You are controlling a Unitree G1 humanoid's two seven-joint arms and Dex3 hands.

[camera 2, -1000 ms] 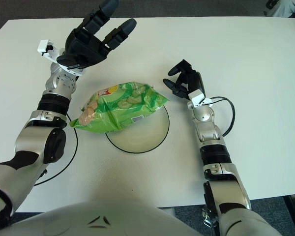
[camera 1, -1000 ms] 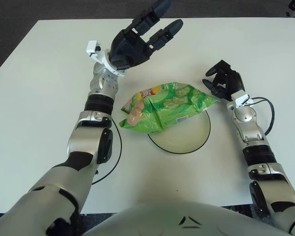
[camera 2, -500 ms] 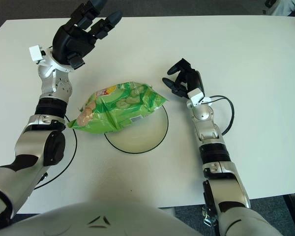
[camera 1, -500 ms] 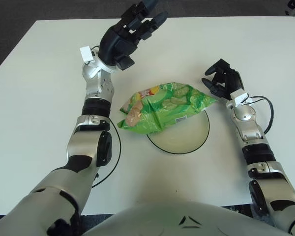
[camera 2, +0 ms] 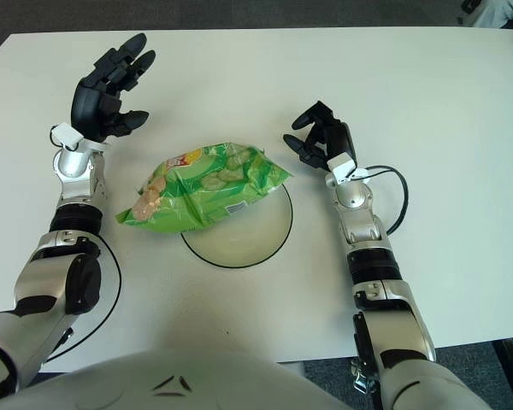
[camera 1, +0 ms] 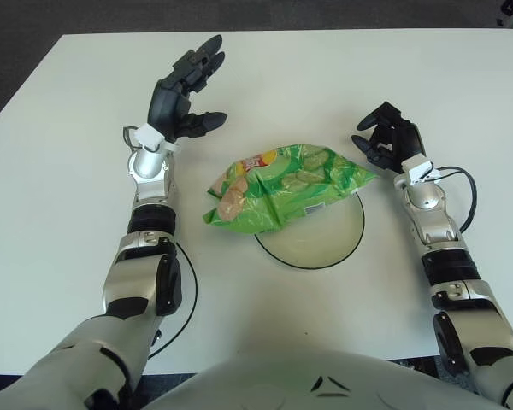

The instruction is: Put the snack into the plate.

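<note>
Both hands (left (camera 1: 181,101), right (camera 1: 389,141)) flank snack (camera 1: 282,185) overhanging plate (camera 1: 325,241).

Snack bag (camera 1: 284,186) lies on plate (camera 1: 325,249), overhanging its left rim; left hand (camera 1: 182,98) left, right hand (camera 1: 388,142) right.

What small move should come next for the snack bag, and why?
Probably the left hand, open and apart from the snack bag, should nudge the bag's left end toward the right hand: that end overhangs the plate onto the table.
</note>
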